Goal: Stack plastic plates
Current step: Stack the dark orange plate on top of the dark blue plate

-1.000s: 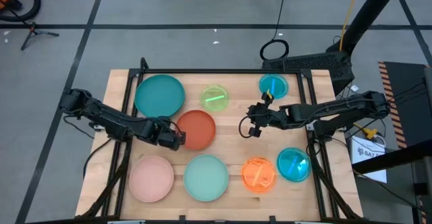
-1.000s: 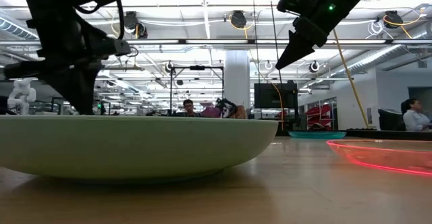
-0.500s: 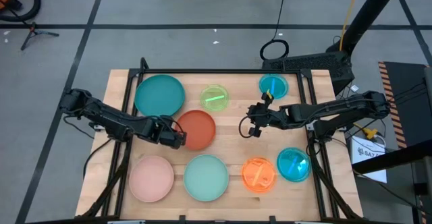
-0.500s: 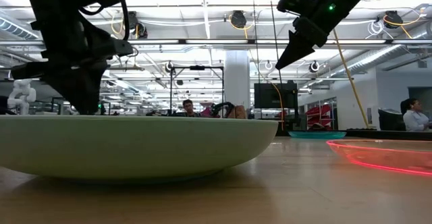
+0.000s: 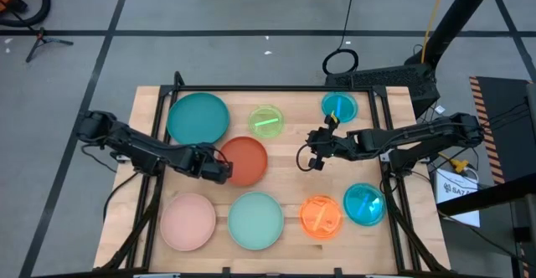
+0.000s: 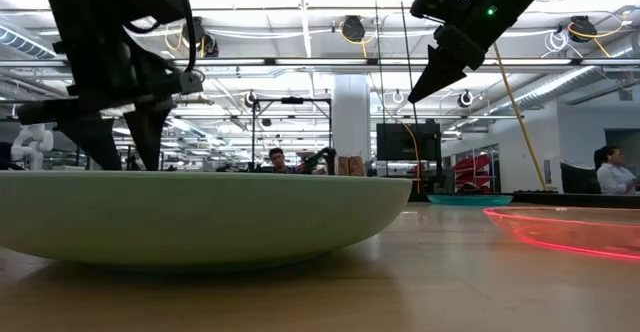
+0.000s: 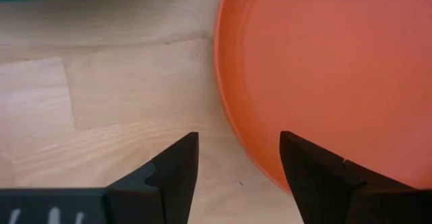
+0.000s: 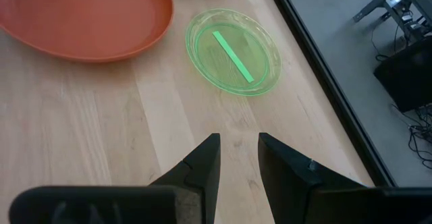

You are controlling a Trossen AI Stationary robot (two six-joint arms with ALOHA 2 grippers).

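Several round plastic plates lie flat on the wooden table [image 5: 289, 177]: teal [image 5: 198, 117], lime [image 5: 266, 120], blue [image 5: 339, 106], red-orange [image 5: 245, 157], pink [image 5: 188, 220], mint [image 5: 256, 220], orange [image 5: 322, 216] and a second blue [image 5: 363, 203]. My left gripper [image 7: 237, 150] is open and points steeply down at the red-orange plate's [image 7: 324, 69] left rim. One finger is over the bare wood and the other over the plate's edge. My right gripper [image 8: 238, 150] hangs above mid-table with a narrow gap and nothing between its fingers. My left gripper stands astride the red-orange plate's left rim [image 7: 260, 163], coming from above. The plate lies flat on the table. Whether either finger touches the rim, I cannot tell.
The lime plate [image 8: 233, 52] lies ahead of my right gripper, beside the table's far edge. Bare wood [image 5: 289, 186] shows between the red-orange plate and the right gripper. In the low view the mint plate [image 6: 190, 217] fills the foreground. People sit in the room behind.
My left gripper has opened its fingers wide at the red-orange plate's left rim without shifting its place. The plate lies where it was. My right arm has kept still.
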